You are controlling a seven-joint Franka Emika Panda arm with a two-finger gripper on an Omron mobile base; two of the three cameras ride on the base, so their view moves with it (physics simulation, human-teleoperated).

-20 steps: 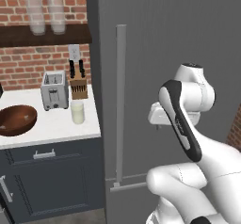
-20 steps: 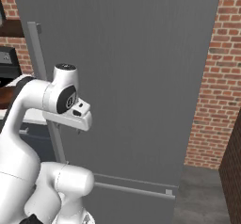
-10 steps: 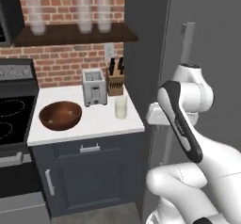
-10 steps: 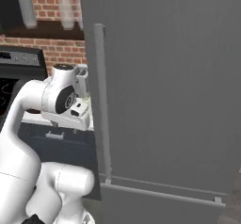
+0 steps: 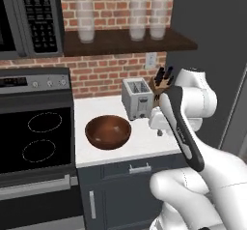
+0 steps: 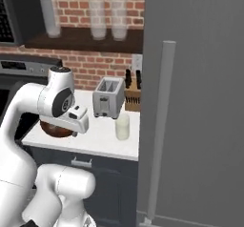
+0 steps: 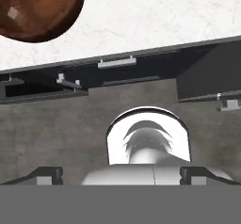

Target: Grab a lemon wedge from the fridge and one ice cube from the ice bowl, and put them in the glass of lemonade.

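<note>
The ice bowl [image 5: 108, 131], wide and reddish-brown, sits on the white counter [image 5: 101, 110] left of the toaster. In the hand view the ice bowl [image 7: 40, 6] is at the top left with a small pale ice cube [image 7: 13, 13] inside. The glass of lemonade [image 6: 122, 126] stands in front of the toaster, near the fridge [image 6: 200, 102], whose door is shut. The lemon wedge is out of view. My gripper [image 7: 122, 176] is open and holds nothing, its fingertips [image 7: 44, 175] far apart. It hangs over the floor in front of the counter, with the hand [image 6: 76, 118] right of the bowl.
A toaster [image 5: 137, 98] and knife block [image 5: 161, 81] stand at the back of the counter. A black stove [image 5: 34, 142] lies to the left, and frosted jars [image 5: 86, 21] line a shelf above. Dark base cabinets [image 7: 117, 72] sit under the counter. The fridge's long handle [image 6: 159, 126] runs beside the glass.
The whole picture has shifted: the base has driven left, from facing the fridge door to facing the counter and stove. The arm's pose and the open gripper look unchanged.
</note>
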